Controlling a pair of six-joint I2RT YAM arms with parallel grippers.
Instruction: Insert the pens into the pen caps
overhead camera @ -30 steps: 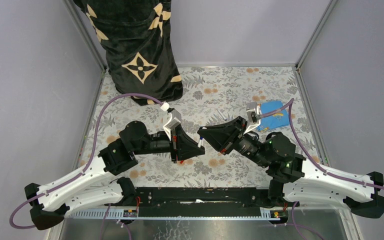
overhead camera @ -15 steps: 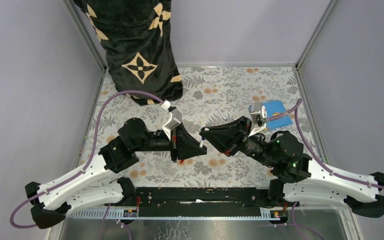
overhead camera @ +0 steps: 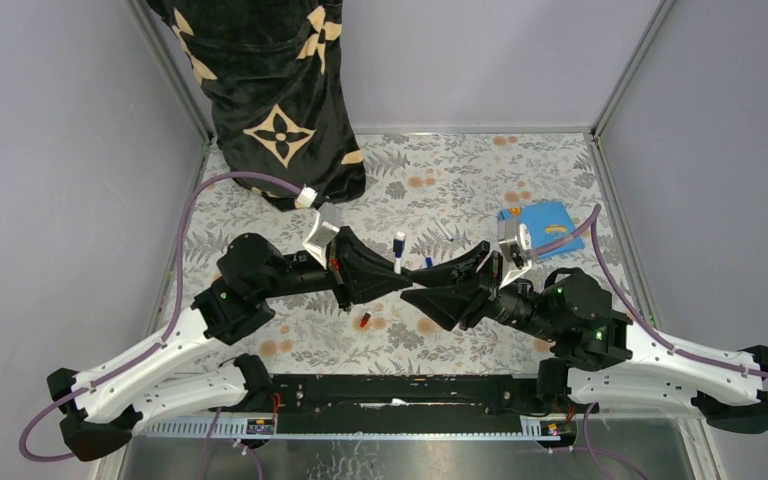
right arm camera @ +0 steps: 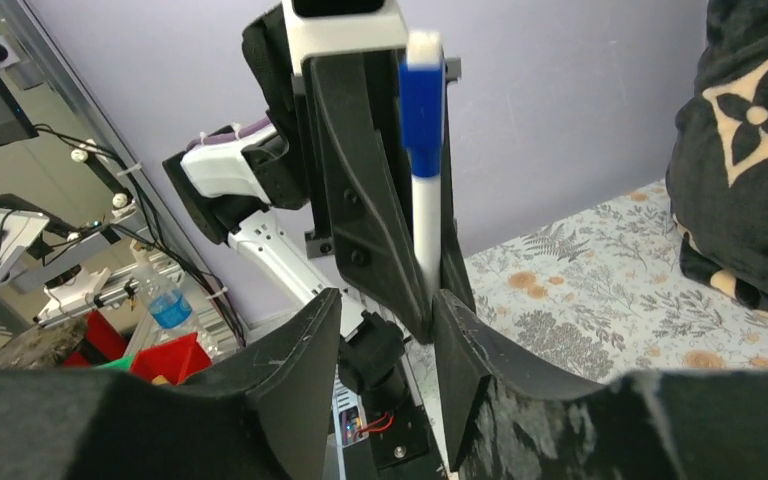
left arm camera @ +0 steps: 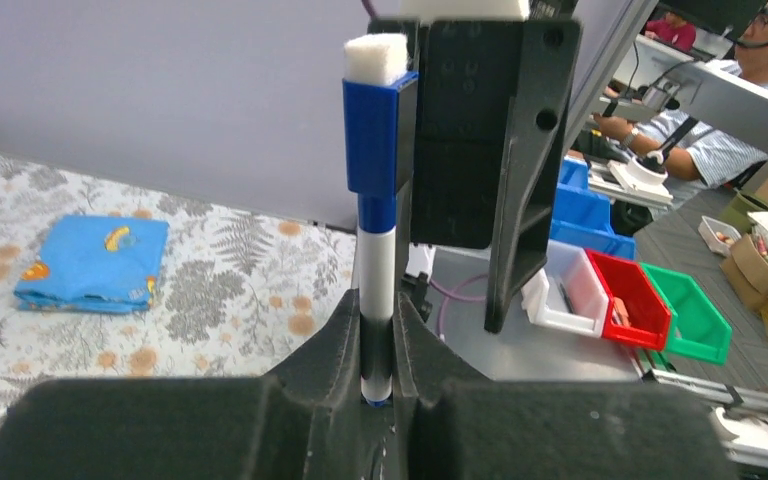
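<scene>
Left gripper [left arm camera: 377, 318] pinched tight on the lower barrel of a white pen [left arm camera: 377, 262]. The pen stands across the fingertips, in the air over the middle of the counter [overhead camera: 460, 170], a bit toward the near edge. Blue cap [left arm camera: 372, 135] sits on the pen's top end, looks seated, with a blue collar showing just under it. Right gripper [right arm camera: 385, 305] faces the left one, fingers spread either side of the pen. It touches neither pen nor cap as far as its wrist view shows, and holds nothing. Judgement: this pen counts as capped and the right side is clear of it.

Left to do: the other two pens. In the top view a small red piece [overhead camera: 365, 320] lies toward the near edge, below the left gripper. A small blue piece [overhead camera: 428, 262] lies mid-counter just beyond the gripper tips. Both are too small to tell cap from pen end. There is a thin white bit a little further toward the far edge, maybe a pen, can't tell. Blue cloth [left arm camera: 90, 262] lies flat by the right edge, not part of the task.

Progress is roughly one of three, if the cap is pushed fully home, which can't be confirmed here. Next call: set the capped pen down, then go for another pen and cap
</scene>
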